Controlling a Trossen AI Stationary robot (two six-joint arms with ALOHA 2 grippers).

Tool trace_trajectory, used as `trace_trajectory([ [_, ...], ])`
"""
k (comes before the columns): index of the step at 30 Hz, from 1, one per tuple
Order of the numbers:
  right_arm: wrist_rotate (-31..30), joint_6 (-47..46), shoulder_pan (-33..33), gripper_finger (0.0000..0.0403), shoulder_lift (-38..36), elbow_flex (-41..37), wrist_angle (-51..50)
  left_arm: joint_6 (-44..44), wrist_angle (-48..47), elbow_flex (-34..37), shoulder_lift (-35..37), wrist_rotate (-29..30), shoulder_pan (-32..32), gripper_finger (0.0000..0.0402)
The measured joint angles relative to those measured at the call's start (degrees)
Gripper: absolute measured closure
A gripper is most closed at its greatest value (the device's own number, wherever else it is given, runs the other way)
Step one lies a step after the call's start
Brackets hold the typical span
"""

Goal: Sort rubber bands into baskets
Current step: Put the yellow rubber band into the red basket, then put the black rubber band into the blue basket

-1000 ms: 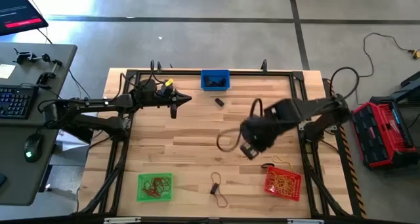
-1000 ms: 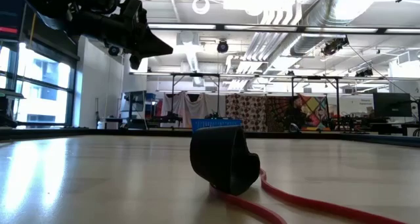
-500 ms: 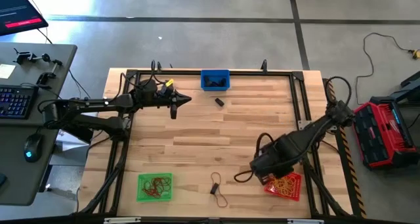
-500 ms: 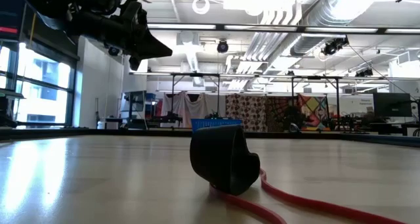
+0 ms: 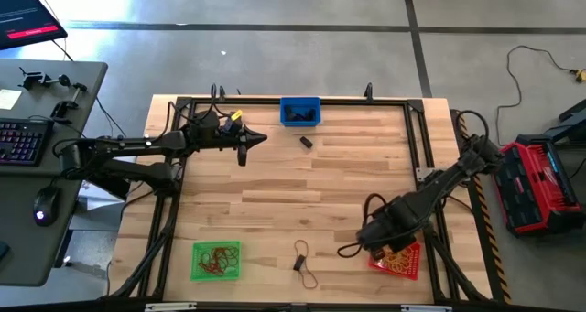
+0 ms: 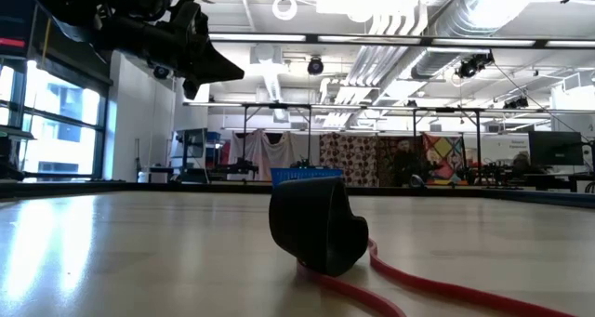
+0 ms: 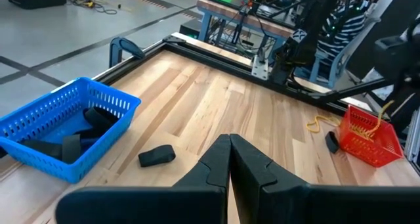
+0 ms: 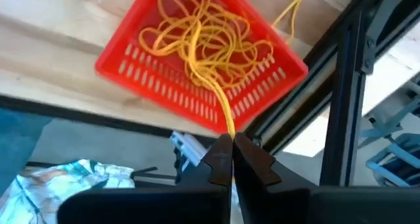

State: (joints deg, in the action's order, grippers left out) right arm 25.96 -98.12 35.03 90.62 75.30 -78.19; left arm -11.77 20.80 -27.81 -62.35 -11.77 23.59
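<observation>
My right gripper (image 5: 385, 246) hangs just over the red basket (image 5: 399, 262) at the table's near right and is shut on a yellow rubber band (image 8: 211, 86). The basket (image 8: 151, 73) holds several yellow bands. My left gripper (image 5: 245, 145) is shut and empty, raised at the far left. The blue basket (image 5: 299, 111) at the far edge holds black bands (image 7: 79, 135). The green basket (image 5: 217, 260) at the near left holds reddish-brown bands. A black band (image 5: 307, 142) lies near the blue basket. A black and a reddish band (image 5: 303, 264) lie at the near centre. My right gripper pinches one end of the yellow band (image 8: 228, 127) between its two fingertips, coming from above the basket. The band runs in a straight strand from the fingers down into the basket. Its other end lies among the yellow bands there (image 8: 197, 46).
Another yellow band (image 7: 318, 123) lies on the table beside the red basket. A black metal frame (image 5: 427, 166) runs round the table's edges, close to the red basket. In the low view the black band (image 6: 316, 226) and the reddish band (image 6: 428, 294) lie close in front.
My right gripper has gone from the table's middle toward the near right corner and down, and now stands over the red basket with the yellow band. My left arm has kept still.
</observation>
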Motion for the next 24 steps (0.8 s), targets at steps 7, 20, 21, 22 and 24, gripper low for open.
trace_trajectory([
  [7, 0.87, 0.46, -0.04, 0.0403, -2.93, -11.09, 15.57, -0.02, -0.02, 0.00, 0.00, 0.31, 0.00, 0.0401],
  [20, 2.96, 6.02, -0.16, 0.0268, -2.98, -13.87, 19.79, -0.02, -0.02, 0.00, 0.00, 1.10, 0.02, 0.0401],
  [21, 3.63, 6.90, -0.27, 0.0256, -2.98, -13.87, 19.78, -0.02, -0.02, 0.00, 0.00, 1.11, 0.02, 0.0402],
  [22, 4.38, 7.69, -0.43, 0.0245, -2.98, -13.87, 19.76, -0.02, -0.02, 0.00, 0.00, 1.11, 0.02, 0.0401],
  [24, 4.42, 9.33, -0.82, 0.0231, -2.98, -13.49, 18.56, 0.00, -0.02, 0.00, 0.00, 1.13, 0.02, 0.0402],
])
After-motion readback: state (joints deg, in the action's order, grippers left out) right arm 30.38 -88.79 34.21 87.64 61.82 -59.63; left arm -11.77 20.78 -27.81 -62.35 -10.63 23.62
